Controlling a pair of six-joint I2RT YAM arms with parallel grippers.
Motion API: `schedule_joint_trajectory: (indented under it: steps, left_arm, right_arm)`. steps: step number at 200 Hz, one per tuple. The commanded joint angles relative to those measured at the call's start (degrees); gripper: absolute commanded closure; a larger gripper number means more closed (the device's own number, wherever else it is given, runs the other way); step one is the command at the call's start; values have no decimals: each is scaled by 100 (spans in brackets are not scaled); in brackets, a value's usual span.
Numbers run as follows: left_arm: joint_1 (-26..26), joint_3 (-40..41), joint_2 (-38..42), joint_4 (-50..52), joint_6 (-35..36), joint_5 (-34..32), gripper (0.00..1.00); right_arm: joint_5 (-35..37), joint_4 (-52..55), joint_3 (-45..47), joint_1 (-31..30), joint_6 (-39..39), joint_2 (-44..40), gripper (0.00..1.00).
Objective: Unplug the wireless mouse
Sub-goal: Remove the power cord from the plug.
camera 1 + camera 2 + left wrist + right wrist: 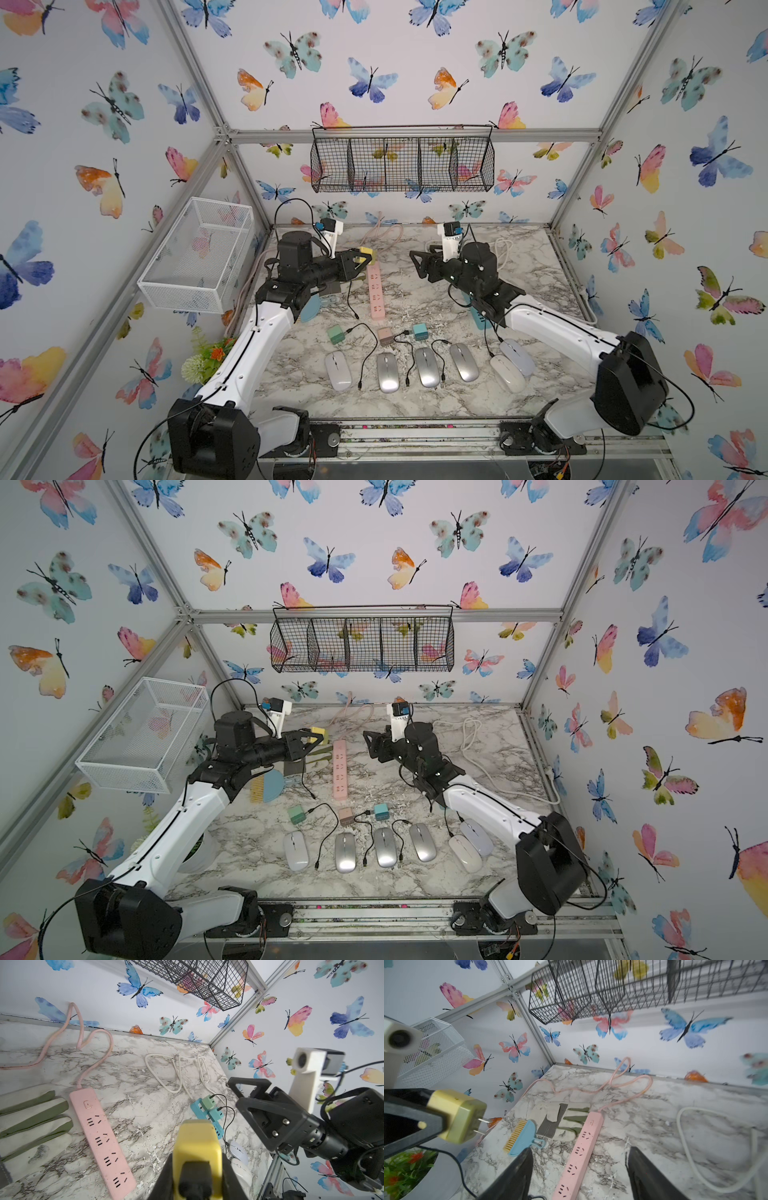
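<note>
Yellow charger sits clamped in left pincer, seemingly above pink strip.

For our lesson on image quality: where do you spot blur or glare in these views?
Left wrist view: the yellow charger, close to the lens, is soft. Right wrist view: the butterfly at the edge is smeared. In both top views the silver mice carry bright glare.
</note>
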State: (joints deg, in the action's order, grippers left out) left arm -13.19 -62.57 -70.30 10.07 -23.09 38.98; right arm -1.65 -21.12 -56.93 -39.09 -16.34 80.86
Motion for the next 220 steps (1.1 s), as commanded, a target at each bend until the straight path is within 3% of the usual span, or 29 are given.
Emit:
schedule_joint_trajectory:
  steps: [1, 17, 27, 39, 70, 118, 220]
  left_arm:
    - [-246, -190, -23, -198, 218, 444, 100]
    - [-391, -234, -93, -189, 290, 603, 100]
    - [-492, -254, -120, -170, 371, 679, 100]
    - [-632, -289, -154, -163, 452, 719, 100]
    - [-923, -405, -309, -154, 501, 752, 100]
    - [-1080, -414, -421, -301, 411, 815, 100]
    - [-1213, -423, -528, -271, 480, 963, 100]
  right_arm:
    - [555, -1031, 838, -20, 1073, -442, 25]
    - [347, -669, 824, -20, 1851, -771, 25]
    - [-288, 240, 469, -20, 2594, -870, 21]
    - [-1157, 1212, 181, -20, 3463, -954, 25]
    - [-1610, 1364, 166, -52, 4428, -1174, 31]
    - [-993, 1260, -115, -646, 4965, -922, 35]
    - [-881, 744, -535, -802, 4895, -248, 37]
